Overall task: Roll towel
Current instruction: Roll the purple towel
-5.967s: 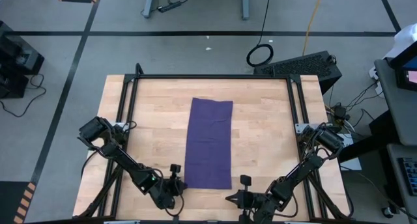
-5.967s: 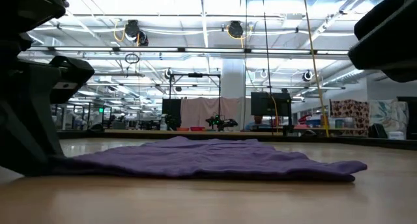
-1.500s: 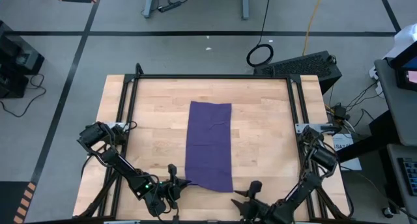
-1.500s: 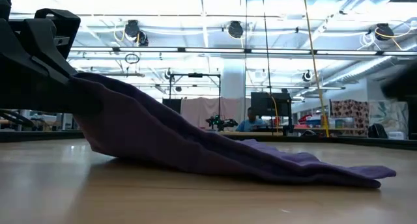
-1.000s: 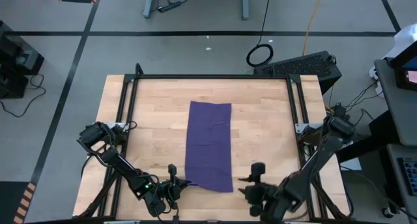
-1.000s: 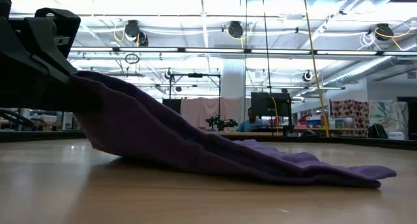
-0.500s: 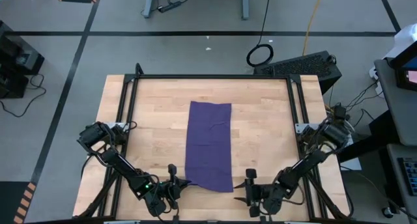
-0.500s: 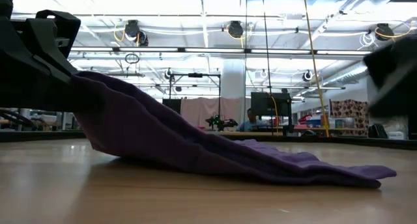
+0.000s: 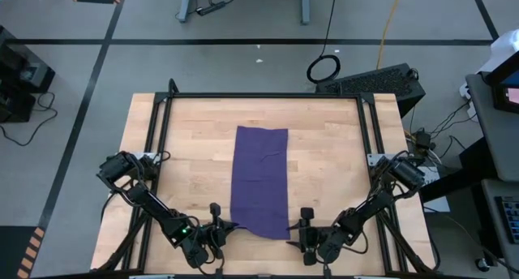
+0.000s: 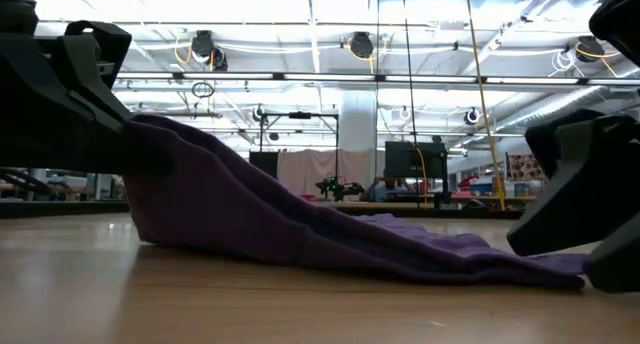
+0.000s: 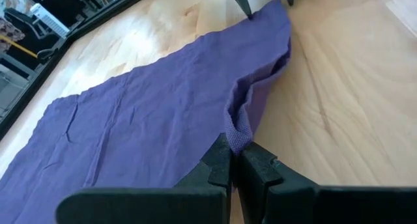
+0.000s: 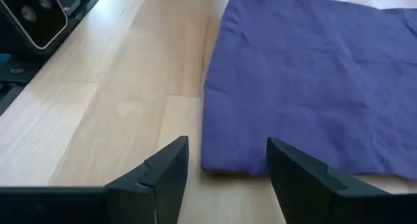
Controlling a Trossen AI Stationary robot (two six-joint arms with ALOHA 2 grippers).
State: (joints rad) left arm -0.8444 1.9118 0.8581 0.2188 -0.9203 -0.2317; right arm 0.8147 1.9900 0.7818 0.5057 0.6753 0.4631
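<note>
The purple towel lies lengthwise on the wooden table, flat except for its near left corner. My left gripper is shut on that corner and holds it up off the wood; in the low view the cloth slopes down from the gripper to the table. My right gripper is open at the towel's near right corner, which lies flat between its two fingers. Whether those fingers touch the cloth, I cannot tell. My left gripper pinches the towel's near left corner between its two shut fingers. It comes in low from the table's near left side. The corner is lifted clear of the table, and the cloth runs down from it in a slack fold onto the wood.
A black frame runs along the table's far edge and both sides. Bare wood lies left and right of the towel. Both arms reach in from the near corners. A dark device stands beyond the towel's left side.
My right gripper has gone down, to the towel's near right corner, and now stands open around it. My left gripper has kept the near left corner lifted. The towel has not moved.
</note>
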